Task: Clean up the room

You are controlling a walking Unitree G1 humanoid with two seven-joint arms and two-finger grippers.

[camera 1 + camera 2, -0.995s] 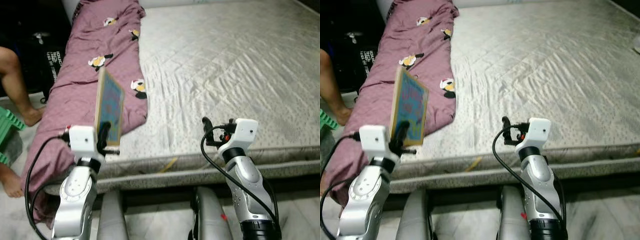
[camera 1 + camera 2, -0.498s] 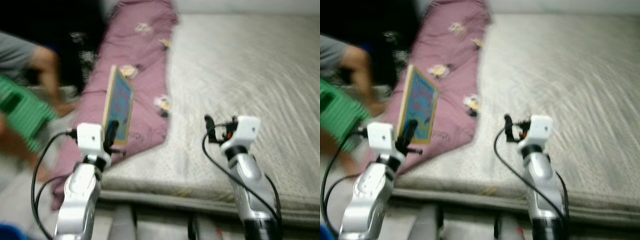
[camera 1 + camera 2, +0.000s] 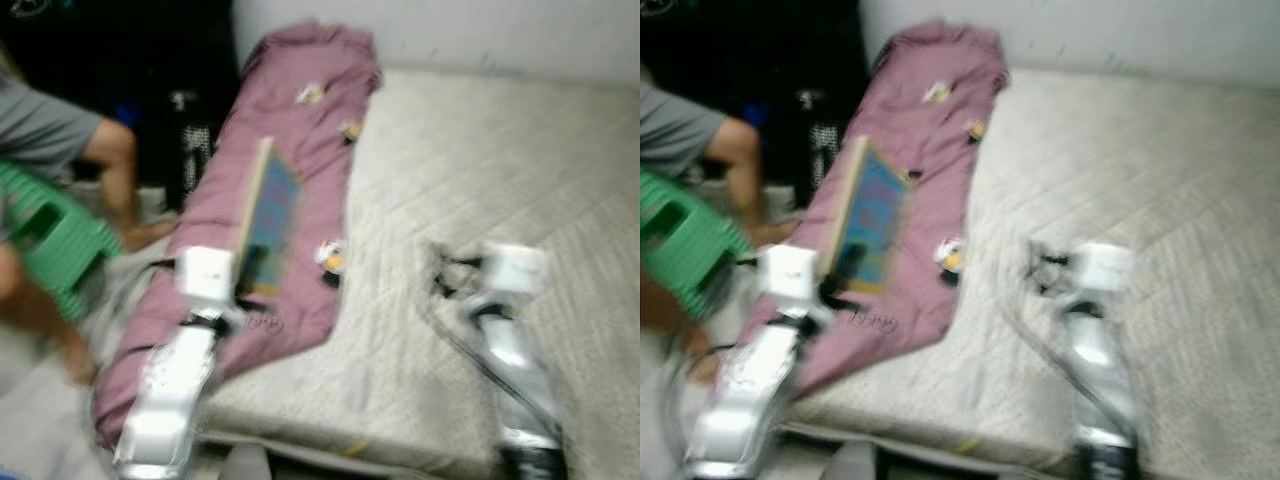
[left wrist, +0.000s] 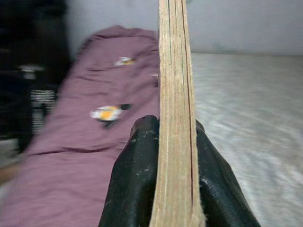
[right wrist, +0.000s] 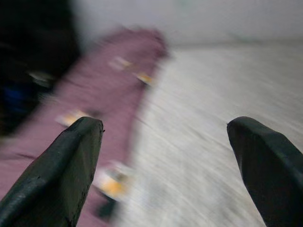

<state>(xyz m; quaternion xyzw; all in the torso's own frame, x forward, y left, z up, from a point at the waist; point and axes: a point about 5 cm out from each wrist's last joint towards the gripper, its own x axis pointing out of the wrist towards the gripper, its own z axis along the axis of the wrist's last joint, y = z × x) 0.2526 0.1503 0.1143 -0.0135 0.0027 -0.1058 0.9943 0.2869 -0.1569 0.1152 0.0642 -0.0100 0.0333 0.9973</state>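
The bed [image 3: 480, 200] runs from the near edge at 6 o'clock up to the pale wall [image 3: 450, 35] at 12 o'clock, its grey quilted mattress bare across the whole span from 1 to 4 o'clock. A mauve blanket [image 3: 290, 150] with small cartoon prints lies along the mattress's left border from 12 down to 8 o'clock, spilling over that edge. At 9 to 10 o'clock, off the bed, a person's bare leg [image 3: 120, 180] and a green plastic stool [image 3: 50, 235] stand close to the blanket, with dark clutter behind them at 11 o'clock. The head views are blurred.

The left arm reaches up from 7 o'clock, and the left pincer [image 4: 173, 156] is clenched on the lower end of a thin board book [image 3: 268, 225], 1 black finger pressed to each face. The book stands nearly upright, tilted slightly, its blue cover facing toward 3 o'clock, above the blanket near the bed's left edge; the left wrist view looks along its layered tan edge.

The right arm rises from 5 o'clock over the bare mattress. The right pincer [image 5: 165, 156] is released, its 2 fingers [image 5: 61, 165] spread wide with nothing between them, pointing toward the boundary of blanket and mattress.
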